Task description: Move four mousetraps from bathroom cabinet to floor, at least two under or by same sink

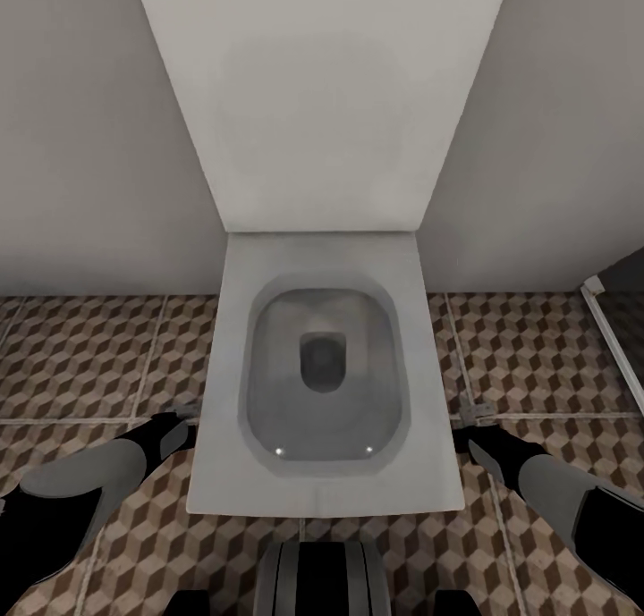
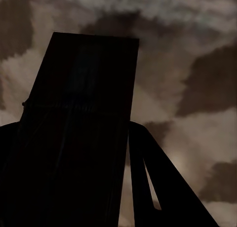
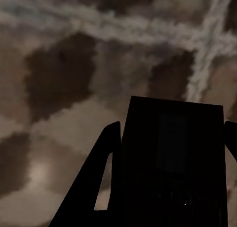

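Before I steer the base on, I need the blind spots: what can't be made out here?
- Details of the held mousetraps: both wrist views are dark silhouette against blurred bathroom floor.
- Floor behind the toilet: head view, hidden by its body.
- Dark opening with white frame: head view, cut by the right edge.

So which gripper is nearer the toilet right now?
Left, slightly. The left gripper sits almost at the toilet base's edge; the right gripper is just off the opposite side with a small gap.

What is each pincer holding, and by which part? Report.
A mousetrap in each, held by its long side edges: the left pincer and right pincer hang over floor beside the toilet.
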Tool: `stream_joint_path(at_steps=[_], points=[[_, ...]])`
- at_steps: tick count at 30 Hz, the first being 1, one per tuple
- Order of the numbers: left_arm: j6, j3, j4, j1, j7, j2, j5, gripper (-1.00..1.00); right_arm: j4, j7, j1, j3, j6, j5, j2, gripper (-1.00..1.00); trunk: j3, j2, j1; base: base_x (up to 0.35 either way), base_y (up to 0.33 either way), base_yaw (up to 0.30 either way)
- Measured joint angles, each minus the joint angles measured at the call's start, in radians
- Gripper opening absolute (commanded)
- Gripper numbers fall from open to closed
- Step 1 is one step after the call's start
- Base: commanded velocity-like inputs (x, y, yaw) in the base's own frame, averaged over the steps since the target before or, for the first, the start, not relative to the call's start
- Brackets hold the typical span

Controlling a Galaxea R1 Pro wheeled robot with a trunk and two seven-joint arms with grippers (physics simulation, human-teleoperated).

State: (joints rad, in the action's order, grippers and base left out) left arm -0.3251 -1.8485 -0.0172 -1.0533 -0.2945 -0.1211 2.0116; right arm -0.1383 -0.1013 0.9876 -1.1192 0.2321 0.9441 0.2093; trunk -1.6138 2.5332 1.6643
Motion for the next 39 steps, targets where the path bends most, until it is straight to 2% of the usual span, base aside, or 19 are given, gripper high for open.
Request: stream_joint_path(at_steps=[21, 25, 39], points=[[0.000, 0.002, 0.000, 0.000, 0.000, 0.000, 0.002, -1.00, 0.000, 0.000, 0.000, 0.000, 0.000, 0.000, 0.000, -1.00, 0.000, 0.000, 0.000, 0.000, 0.000, 0.000], [-0.001, -0.009, 0.003, -0.004, -0.003, 0.000, -0.008, -1.00, 0.000, -0.001, 0.000, -0.001, 0.000, -0.012, 0.000, -1.00, -0.015, 0.001, 0.001, 0.000, 0.000, 0.000], [0.000, -0.009, 0.001, 0.000, -0.001, 0.000, -0.009, -1.00, 0.000, -0.001, 0.000, -0.001, 0.000, -0.009, -0.001, -1.00, -0.015, 0.001, 0.002, 0.000, 0.000, 0.000]])
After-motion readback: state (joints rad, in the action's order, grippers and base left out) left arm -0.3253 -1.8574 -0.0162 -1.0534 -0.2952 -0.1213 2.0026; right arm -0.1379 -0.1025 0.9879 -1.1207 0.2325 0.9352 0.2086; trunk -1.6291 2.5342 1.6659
